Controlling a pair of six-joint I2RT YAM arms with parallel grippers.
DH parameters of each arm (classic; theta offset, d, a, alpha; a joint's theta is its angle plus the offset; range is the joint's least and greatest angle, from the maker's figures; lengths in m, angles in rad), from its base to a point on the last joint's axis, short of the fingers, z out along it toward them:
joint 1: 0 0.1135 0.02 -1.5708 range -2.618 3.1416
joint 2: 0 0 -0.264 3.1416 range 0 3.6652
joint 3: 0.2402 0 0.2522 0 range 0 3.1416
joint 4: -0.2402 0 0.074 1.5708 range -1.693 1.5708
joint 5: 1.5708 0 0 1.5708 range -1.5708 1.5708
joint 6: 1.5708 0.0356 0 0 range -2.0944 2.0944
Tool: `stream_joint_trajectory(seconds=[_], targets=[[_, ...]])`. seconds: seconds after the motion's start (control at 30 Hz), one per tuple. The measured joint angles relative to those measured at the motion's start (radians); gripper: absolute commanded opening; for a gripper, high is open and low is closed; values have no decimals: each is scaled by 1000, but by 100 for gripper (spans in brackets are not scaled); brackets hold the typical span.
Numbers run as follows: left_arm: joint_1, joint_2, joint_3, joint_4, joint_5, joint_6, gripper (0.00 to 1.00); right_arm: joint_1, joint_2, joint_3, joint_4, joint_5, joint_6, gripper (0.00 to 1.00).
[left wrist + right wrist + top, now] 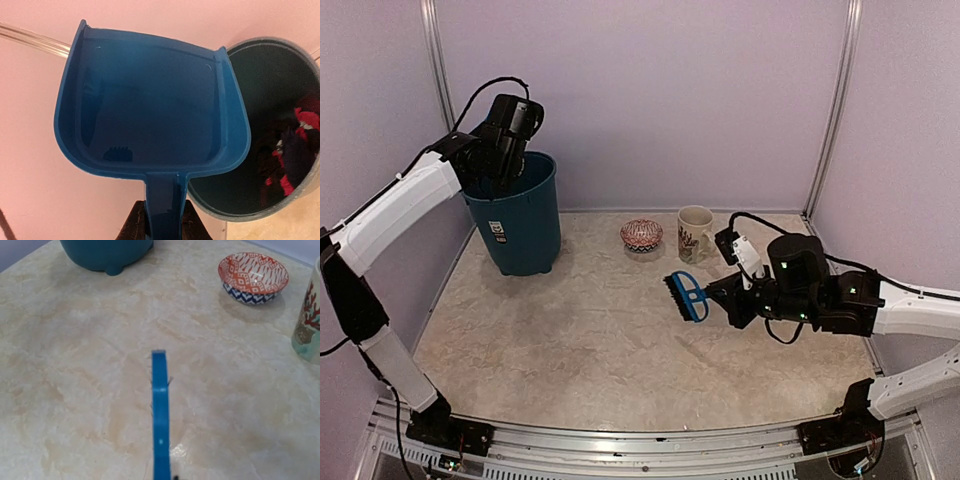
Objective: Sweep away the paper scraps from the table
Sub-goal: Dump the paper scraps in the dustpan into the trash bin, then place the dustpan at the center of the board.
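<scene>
While the left gripper clamps the handle of the single dustpan, its mouth pointing away beside the one bin, the paper scraps lie jumbled inside that bin, too tangled to count or show an axis; the right gripper pinches one brush over the table.

Your left arm and right arm wear white shells on the long links, with black housings at the joints. Just behind the right end effector sits a black wrist block with small green lights and a white module. Black cables loop behind both. The left end effector has dark fingers.
</scene>
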Motion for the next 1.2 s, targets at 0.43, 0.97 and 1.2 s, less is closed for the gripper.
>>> stream_joint_trajectory(seconds=[0.43, 0.97, 1.2], targets=[[-40, -286, -44, -67, 651, -395, 0, -26, -15, -11, -2, 8, 8, 0], [-331, -681, -592, 20, 975, -770, 0, -133, -30, -10, 0, 71, -2, 0], [-447, -634, -742, 98, 958, -812, 0, -190, -64, -10, -10, 82, 20, 0]])
